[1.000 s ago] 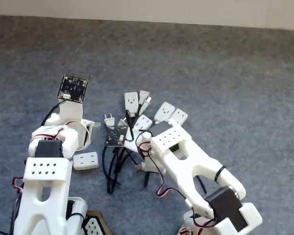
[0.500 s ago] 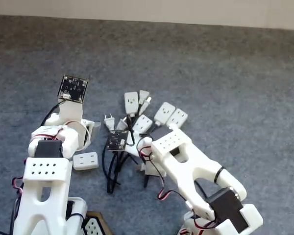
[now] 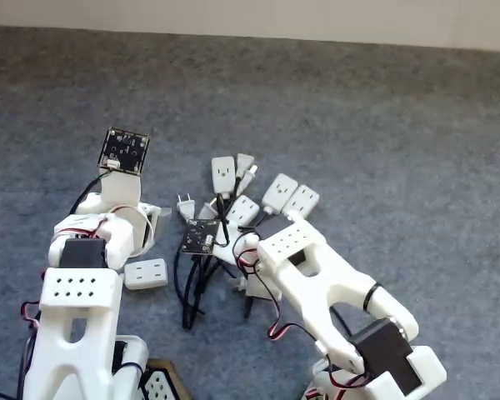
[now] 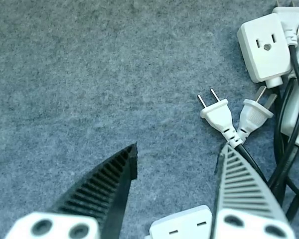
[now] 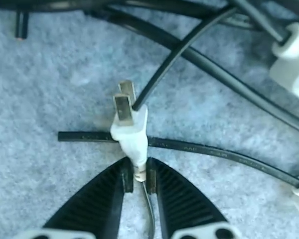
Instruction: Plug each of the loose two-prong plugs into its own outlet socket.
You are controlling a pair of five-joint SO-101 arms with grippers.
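- Jaws on the right gripper [image 5: 138,173] are pinched together on the cord end of a white two-prong plug [image 5: 129,124]. Its metal prongs point away from the black ribbed fingers [image 5: 97,204].
- That held plug lies across a thin black cable [image 5: 204,149] running crosswise under it, low over the grey carpet [image 5: 50,79].
- On the left gripper [image 4: 179,149] the jaws stand wide apart with nothing showing between them but carpet and part of a white socket block.
- Just beyond one of the left fingertips lie two loose plugs side by side: a flat white plug [image 4: 217,113] and a rounder white plug [image 4: 254,113]. Both have their prongs pointing away from the gripper and neither is in a socket.
- Past them sits a white square outlet socket [image 4: 261,45], face up, with black cords running along its side.
- From above, a white rectangular socket block [image 3: 146,273] lies just beside the left arm, apart from the rest.
- Between the two arms a cluster of white outlet sockets [image 3: 279,190] fans out, and a bundle of black cords [image 3: 192,287] trails from it toward the arm bases.
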